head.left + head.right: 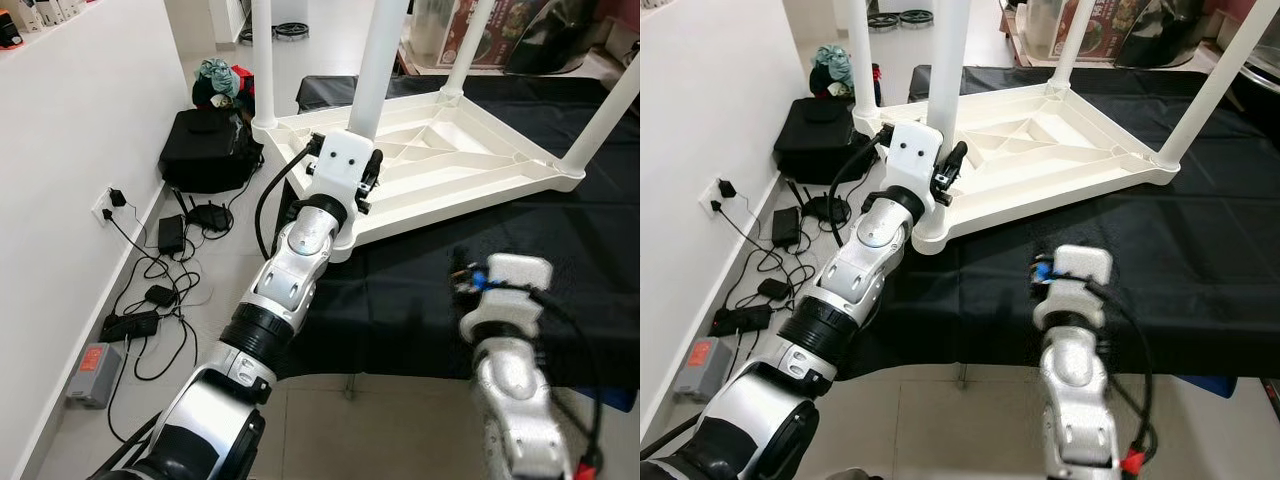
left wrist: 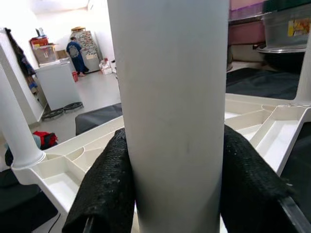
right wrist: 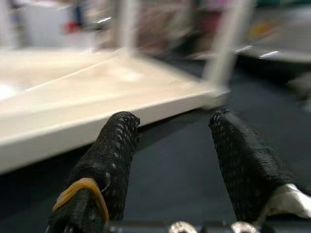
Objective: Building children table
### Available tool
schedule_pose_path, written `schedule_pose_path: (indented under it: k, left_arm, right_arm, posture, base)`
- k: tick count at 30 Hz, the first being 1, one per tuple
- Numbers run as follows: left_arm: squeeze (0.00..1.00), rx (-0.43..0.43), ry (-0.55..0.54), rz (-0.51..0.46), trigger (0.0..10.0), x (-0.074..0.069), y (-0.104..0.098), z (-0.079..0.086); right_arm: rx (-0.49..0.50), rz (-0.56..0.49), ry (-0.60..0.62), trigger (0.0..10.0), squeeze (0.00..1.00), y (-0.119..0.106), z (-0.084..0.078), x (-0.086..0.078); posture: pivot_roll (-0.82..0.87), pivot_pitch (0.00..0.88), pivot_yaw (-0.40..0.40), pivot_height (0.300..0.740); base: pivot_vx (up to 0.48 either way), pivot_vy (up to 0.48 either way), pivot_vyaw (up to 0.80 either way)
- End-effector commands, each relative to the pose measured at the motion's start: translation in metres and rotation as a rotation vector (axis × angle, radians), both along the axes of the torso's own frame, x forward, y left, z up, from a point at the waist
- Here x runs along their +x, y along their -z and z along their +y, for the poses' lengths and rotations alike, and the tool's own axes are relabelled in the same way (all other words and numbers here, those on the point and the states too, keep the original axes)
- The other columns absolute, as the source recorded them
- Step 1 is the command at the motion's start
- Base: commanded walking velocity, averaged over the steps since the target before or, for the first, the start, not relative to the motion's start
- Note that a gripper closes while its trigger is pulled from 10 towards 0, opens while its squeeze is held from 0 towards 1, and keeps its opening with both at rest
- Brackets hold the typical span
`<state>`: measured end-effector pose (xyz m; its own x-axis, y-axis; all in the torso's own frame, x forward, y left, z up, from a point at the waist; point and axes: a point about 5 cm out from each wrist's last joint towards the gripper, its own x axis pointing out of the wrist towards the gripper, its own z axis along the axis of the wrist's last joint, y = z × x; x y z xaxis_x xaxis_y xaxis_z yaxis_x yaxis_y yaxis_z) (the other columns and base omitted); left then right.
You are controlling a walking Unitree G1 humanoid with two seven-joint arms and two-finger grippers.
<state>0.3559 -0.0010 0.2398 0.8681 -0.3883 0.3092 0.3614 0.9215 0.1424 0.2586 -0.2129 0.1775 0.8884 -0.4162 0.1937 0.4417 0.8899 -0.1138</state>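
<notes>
I have the white plastic children's table (image 1: pixel 440 165) lying upside down on the black cloth-covered work surface (image 1: pixel 1200 260), ribbed underside up, four legs pointing at the ceiling. My left gripper (image 2: pixel 172 194) is clamped around the near-corner leg (image 1: pixel 378 60), its two black fingers (image 2: pixel 109 189) pressed against opposite sides of the tube, partway up, well above the socket where the leg meets the tabletop.

My right gripper (image 3: pixel 170 160) hovers over the cloth just in front of the tabletop's near edge, fingers spread and holding nothing.

I judge the whole thing light and fairly stiff: hollow moulded plastic, smooth and a bit slippery, so the leg could twist or slide in the pads if I only squeeze lightly. Gripping partway up the leg looks right, since that gives control for seating the leg without levering the tabletop off the cloth. The tabletop's near rim is where I'd brace with the free gripper. Beyond the tabletop's left corner, a black bag (image 1: pixel 205 150) and cables (image 1: pixel 160 290) sit on the floor.
</notes>
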Motion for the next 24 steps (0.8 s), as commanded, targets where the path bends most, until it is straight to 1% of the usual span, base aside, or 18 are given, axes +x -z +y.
schedule_pose_path:
  k: [1, 3, 5, 8, 9, 11, 12, 16, 17, 18, 20, 21, 22, 24]
  left_arm:
    - [0.0, -0.076, 0.118, -0.008, 0.0, -0.029, -0.005, -0.051]
    - [0.0, -0.076, 0.118, -0.008, 0.0, -0.029, -0.005, -0.051]
    - [0.0, -0.122, 0.129, -0.017, 0.0, -0.034, -0.011, -0.058]
    - [0.0, -0.14, 0.137, -0.027, 0.0, -0.038, -0.016, -0.063]
    - [0.0, -0.158, 0.153, -0.043, 0.0, -0.041, -0.023, -0.069]
    - [0.0, -0.158, 0.153, -0.043, 0.0, -0.041, -0.023, -0.069]
    - [0.0, -0.171, 0.165, -0.053, 0.0, -0.045, -0.028, -0.074]
    - [0.0, -0.171, 0.165, -0.053, 0.0, -0.045, -0.028, -0.074]
    - [0.0, -0.175, 0.175, -0.049, 0.0, -0.049, -0.029, -0.082]
    - [0.0, -0.175, 0.22, -0.026, 0.0, -0.057, -0.027, -0.095]
    - [0.0, -0.175, 0.22, -0.026, 0.0, -0.057, -0.027, -0.095]
    - [0.0, -0.176, 0.261, -0.006, 0.0, -0.064, -0.025, -0.105]
    - [0.0, -0.16, 0.362, 0.001, 0.0, -0.078, -0.023, -0.122]
    - [0.0, -0.16, 0.362, 0.001, 0.0, -0.078, -0.023, -0.122]
  right_arm:
    - [-0.003, 0.01, 0.029, 10.0, 0.0, 0.0, 0.0, -0.001]
    - [-0.003, 0.01, 0.029, 10.0, 0.0, 0.0, 0.0, -0.001]
    - [0.018, 0.006, 0.017, 10.0, 0.0, 0.0, 0.005, 0.001]
    - [0.019, 0.006, 0.01, 10.0, 0.0, 0.0, 0.007, 0.001]
    - [0.019, 0.008, -0.001, 10.0, 0.0, 0.0, 0.01, 0.001]
    - [0.019, 0.008, -0.001, 10.0, 0.0, 0.0, 0.01, 0.001]
    - [0.018, 0.01, -0.005, 10.0, 0.0, 0.001, 0.011, 0.001]
    - [0.018, 0.01, -0.005, 10.0, 0.0, 0.001, 0.011, 0.001]
    - [0.018, 0.012, -0.002, 10.0, 0.0, 0.001, 0.011, 0.0]
    - [0.016, 0.02, 0.023, 10.0, 0.0, 0.002, 0.008, -0.002]
    - [0.016, 0.02, 0.023, 10.0, 0.0, 0.002, 0.008, -0.002]
    - [0.013, 0.024, 0.046, 10.0, 0.0, 0.003, 0.004, -0.004]
    - [0.015, 0.029, 0.091, 10.0, 0.0, 0.003, -0.006, -0.006]
    - [0.015, 0.029, 0.091, 10.0, 0.0, 0.003, -0.006, -0.006]
  posture:
    - [0.03, 0.068, 0.032, 0.74]
    - [0.03, 0.068, 0.032, 0.74]
    - [0.03, 0.068, 0.036, 0.74]
    - [0.02, 0.068, 0.034, 0.74]
    - [0.02, 0.07, 0.037, 0.74]
    - [0.02, 0.07, 0.037, 0.74]
    - [0.02, 0.067, 0.038, 0.74]
    - [0.02, 0.067, 0.038, 0.74]
    - [0.02, 0.064, 0.039, 0.74]
    - [0.02, 0.062, 0.039, 0.74]
    - [0.02, 0.062, 0.039, 0.74]
    - [0.02, 0.063, 0.043, 0.74]
    - [0.01, 0.061, 0.046, 0.74]
    - [0.01, 0.061, 0.046, 0.74]
  base:
    - [0.0, 0.0, 0.0]
    - [0.0, 0.0, 0.0]
    - [0.0, 0.0, 0.0]
    - [0.0, 0.0, 0.0]
    - [0.0, 0.0, 0.0]
    - [0.0, 0.0, 0.0]
    - [0.0, 0.0, 0.0]
    - [0.0, 0.0, 0.0]
    - [0.0, 0.0, 0.0]
    - [0.0, 0.0, 0.0]
    - [0.0, 0.0, 0.0]
    - [0.0, 0.0, 0.0]
    - [0.0, 0.0, 0.0]
    - [0.0, 0.0, 0.0]
